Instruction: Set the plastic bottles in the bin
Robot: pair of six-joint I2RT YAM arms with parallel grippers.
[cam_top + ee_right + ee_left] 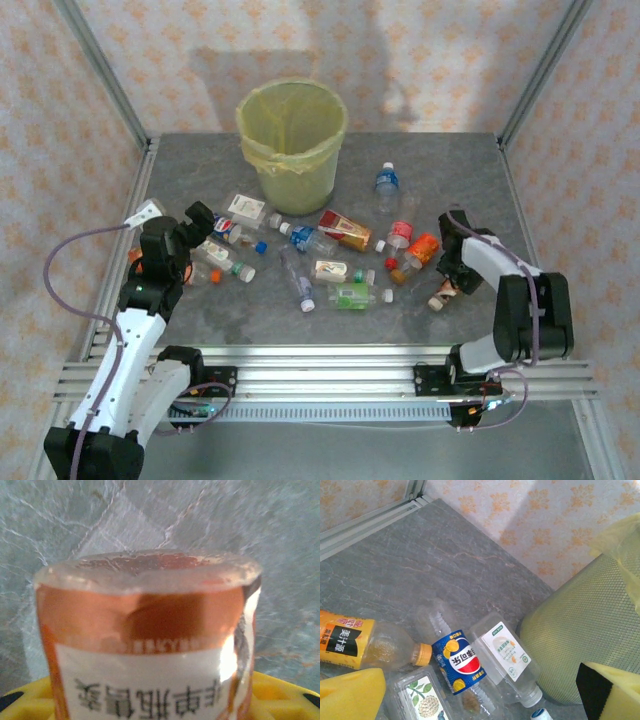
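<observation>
With the bin (292,140) far off at the table's twelve o'clock and my left gripper (200,222) spread wide at nine, my right gripper (446,288) at four straddles an orange-labelled bottle (145,630), clamped or not I cannot tell; a shallow hold could drop it mid-carry.

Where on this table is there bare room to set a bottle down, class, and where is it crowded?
Bare table lies left of the bin, in the far right corner beyond the blue-labelled bottle, and along the near edge. The band in front of the bin is crowded with plastic bottles.
</observation>
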